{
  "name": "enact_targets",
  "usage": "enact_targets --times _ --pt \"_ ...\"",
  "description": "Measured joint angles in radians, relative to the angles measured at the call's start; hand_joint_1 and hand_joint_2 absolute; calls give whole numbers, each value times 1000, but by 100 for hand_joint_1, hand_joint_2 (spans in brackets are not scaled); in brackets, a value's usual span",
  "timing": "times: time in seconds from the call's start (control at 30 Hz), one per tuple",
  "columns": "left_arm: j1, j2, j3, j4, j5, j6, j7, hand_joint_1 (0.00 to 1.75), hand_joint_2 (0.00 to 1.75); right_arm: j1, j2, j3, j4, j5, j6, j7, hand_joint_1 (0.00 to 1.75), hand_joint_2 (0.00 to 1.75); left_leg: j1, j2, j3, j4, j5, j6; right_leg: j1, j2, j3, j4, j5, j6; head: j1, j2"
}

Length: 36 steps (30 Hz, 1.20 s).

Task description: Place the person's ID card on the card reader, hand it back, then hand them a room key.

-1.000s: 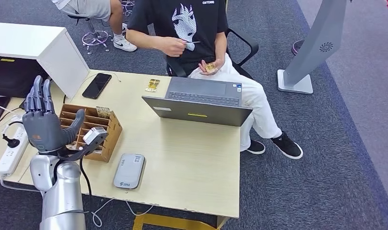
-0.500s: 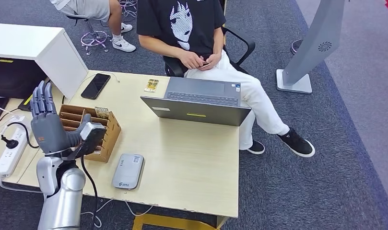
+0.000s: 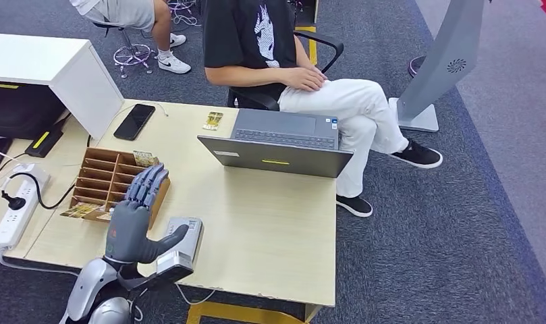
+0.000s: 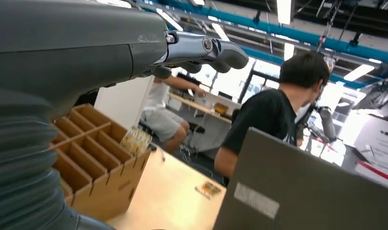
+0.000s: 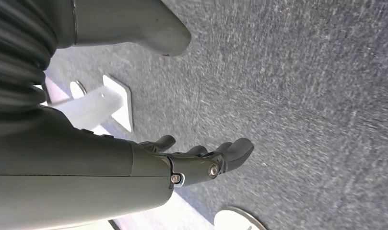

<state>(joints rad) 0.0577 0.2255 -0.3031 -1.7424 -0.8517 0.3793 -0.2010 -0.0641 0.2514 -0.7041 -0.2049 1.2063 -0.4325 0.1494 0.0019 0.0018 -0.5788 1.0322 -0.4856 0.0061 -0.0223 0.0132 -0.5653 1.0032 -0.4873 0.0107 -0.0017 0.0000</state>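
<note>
My left hand (image 3: 136, 221) points forward and slightly up at the desk's near edge with its fingers straight and apart, holding nothing. Its thumb reaches over the grey card reader (image 3: 187, 231) and hides part of it. In the left wrist view the fingers (image 4: 206, 48) stretch out above the wooden slotted box (image 4: 100, 163). That box (image 3: 101, 177) holds patterned key cards (image 3: 144, 158) at its far corner. Another patterned card (image 3: 213, 120) lies beside the laptop (image 3: 277, 145). The seated person (image 3: 256, 34) rests a hand (image 3: 304, 77) on a thigh; I see no card in it. My right hand (image 5: 201, 160) hangs above the carpet, loosely curved and empty.
A black phone (image 3: 136, 120) lies on the desk behind the box. A white cabinet (image 3: 54, 67) and a power strip (image 3: 17, 206) stand at the left. Loose cards (image 3: 81, 210) lie at the box's near left corner. A grey kiosk base (image 3: 418, 115) stands on the carpet.
My left hand has dropped and moved right, from beside the box to the card reader. The person has turned in the chair and lowered both hands to the lap.
</note>
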Motion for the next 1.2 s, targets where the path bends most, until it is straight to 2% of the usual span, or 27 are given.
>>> enact_targets --times 0.07,0.17,0.2,0.3,0.37,0.43,0.5,0.63,0.7,0.77,1.07,1.2 --pt "68 14 -6 -41 40 6 -18 0 175 4 0 -9 0 -9 -3 -1 0 175 0 0 0 0 0 0 0 1 0 0 0 0 0 0" --pt "169 43 -20 -107 88 30 -41 0 44 7 0 -21 0 -13 -7 -3 0 175 0 0 0 0 -2 0 0 0 -1 0 -2 -1 0 0" --pt "198 54 -26 -131 103 43 -48 0 44 7 0 -23 0 -13 -9 -4 0 175 0 0 0 0 -2 0 0 0 -1 0 -2 -1 0 0" --pt "259 80 -39 -197 128 87 -66 0 175 7 1 -29 0 -13 -14 -5 0 175 0 -1 0 0 -2 0 0 -1 -1 0 -2 -1 0 0" --pt "282 90 -45 -229 117 114 -66 0 175 7 2 -34 0 -14 -14 -5 0 175 0 -1 0 0 -2 0 0 -2 0 0 -2 -1 0 0" --pt "303 105 -50 -254 61 126 -29 0 175 7 3 -38 0 -16 -14 -5 0 175 0 -1 0 0 -2 0 0 -2 0 0 -2 -1 0 0" --pt "336 133 -51 -278 -62 136 60 0 175 7 3 -43 0 -23 -14 -6 0 175 0 -1 0 0 -2 0 0 -2 1 0 -2 -1 0 0" --pt "427 193 -40 -320 -340 183 299 0 175 8 4 -56 0 -31 -14 -4 0 175 0 -1 1 -1 -2 0 0 -2 1 0 -3 -1 0 0" --pt "465 201 -12 -329 -461 191 411 0 175 8 4 -62 0 -29 -14 -1 0 175 0 -1 1 -1 -2 0 0 -2 1 0 -3 -1 0 0" --pt "489 201 23 -331 -531 190 480 0 175 8 6 -64 0 -27 -14 2 0 175 0 -2 0 -1 -2 0 0 -3 1 0 -3 -2 0 0" --pt "517 198 85 -331 -571 181 521 0 175 8 11 -69 0 -25 -14 5 0 175 0 -2 0 -1 -3 -1 0 -3 2 0 -3 -1 0 0" --pt "516 175 120 -327 -600 153 562 0 175 8 12 -70 0 -15 -13 10 0 175 0 -2 1 -1 -3 -1 0 -4 2 0 -3 -1 0 0"
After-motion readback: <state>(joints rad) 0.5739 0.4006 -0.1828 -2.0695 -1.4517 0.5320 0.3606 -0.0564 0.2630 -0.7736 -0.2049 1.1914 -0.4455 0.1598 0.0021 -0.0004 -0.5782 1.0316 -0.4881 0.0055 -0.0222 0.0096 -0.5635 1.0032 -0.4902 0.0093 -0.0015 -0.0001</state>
